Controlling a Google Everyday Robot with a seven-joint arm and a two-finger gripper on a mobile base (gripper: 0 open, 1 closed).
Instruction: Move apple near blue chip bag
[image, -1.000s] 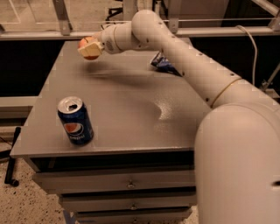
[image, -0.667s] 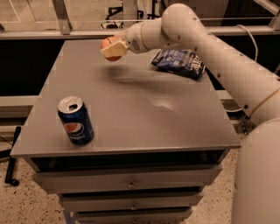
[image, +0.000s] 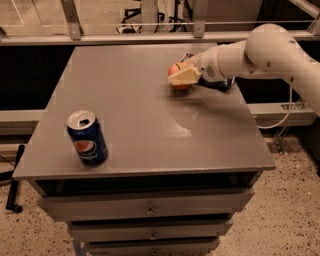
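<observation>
Your gripper sits low over the table toward its far right corner, its fingers clasped around the apple. You cannot tell whether the apple touches the surface. The blue chip bag lies just behind it, nearer the right edge, mostly hidden by the arm. A Pepsi can stands upright near the front left corner, well apart.
</observation>
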